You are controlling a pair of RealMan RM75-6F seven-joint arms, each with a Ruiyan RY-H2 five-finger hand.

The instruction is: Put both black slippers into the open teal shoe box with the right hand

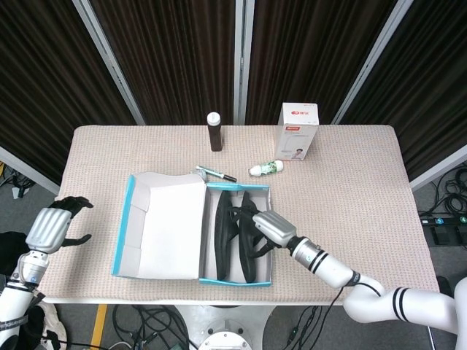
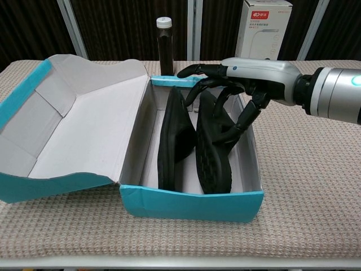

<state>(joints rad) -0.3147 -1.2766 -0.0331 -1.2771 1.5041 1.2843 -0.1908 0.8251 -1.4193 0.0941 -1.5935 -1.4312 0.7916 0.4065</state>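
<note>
Already both black slippers [image 2: 192, 141] stand on edge inside the teal shoe box [image 2: 192, 202], directly under the right robot hand [image 2: 237, 93], whose spread fingers reach down onto them, gripping nothing that I can see. Judging by this, only settling remains; next, lift the hand clear. Far off, the left robot hand [image 1: 58, 224] idles, empty, fingers loosely apart.

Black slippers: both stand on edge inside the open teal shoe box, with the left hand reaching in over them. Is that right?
Not quite: it is the right hand, not the left, that reaches over the black slippers in the open teal shoe box, as the chest view shows. The left hand is over the table's left edge.
</note>
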